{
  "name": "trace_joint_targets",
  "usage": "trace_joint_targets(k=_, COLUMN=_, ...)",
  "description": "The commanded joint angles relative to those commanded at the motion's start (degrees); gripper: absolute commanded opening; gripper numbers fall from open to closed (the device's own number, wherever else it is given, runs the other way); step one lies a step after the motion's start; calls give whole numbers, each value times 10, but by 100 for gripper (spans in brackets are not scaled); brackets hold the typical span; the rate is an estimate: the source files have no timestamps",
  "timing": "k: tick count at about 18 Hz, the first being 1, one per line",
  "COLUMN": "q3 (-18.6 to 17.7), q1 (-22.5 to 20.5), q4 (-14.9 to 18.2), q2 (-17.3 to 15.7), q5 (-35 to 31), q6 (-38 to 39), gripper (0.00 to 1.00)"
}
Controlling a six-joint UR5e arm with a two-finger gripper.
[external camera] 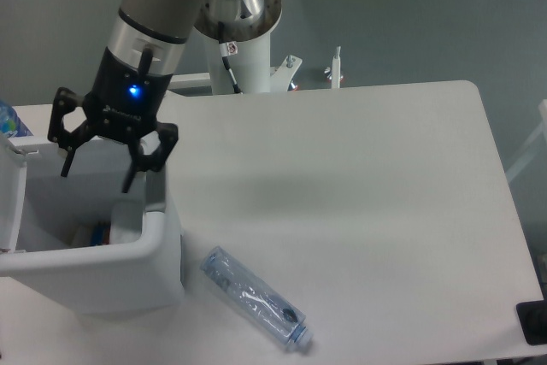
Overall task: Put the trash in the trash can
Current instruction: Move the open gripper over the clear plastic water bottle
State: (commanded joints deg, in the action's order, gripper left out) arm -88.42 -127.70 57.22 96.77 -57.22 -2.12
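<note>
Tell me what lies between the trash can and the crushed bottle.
Nothing: in the camera view only bare table separates the trash can from the crushed bottle.

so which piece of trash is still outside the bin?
The clear crushed bottle, lying on its side on the table right of the trash can. The open gripper hangs over the can.

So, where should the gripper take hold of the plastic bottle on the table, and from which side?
Probably across the middle of the plastic bottle, coming from straight above. It lies flat on the table, running diagonally with its cap end toward the lower right, so the fingers should close across its narrow width, turned crosswise to that diagonal.
</note>
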Motion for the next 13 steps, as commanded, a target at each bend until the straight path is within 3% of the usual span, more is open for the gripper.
trace_joint_targets(k=4, q3=42, q1=-45, q4=7, q2=18, q5=-3, q6=26, gripper=100)
trace_joint_targets(k=9, q3=54, q1=-81, q4=9, q2=44, q5=-19, q6=41, gripper=100)
trace_joint_targets(k=13, q3=60, q1=-83, q4=42, q2=79, q5=-77, q6=33, gripper=100)
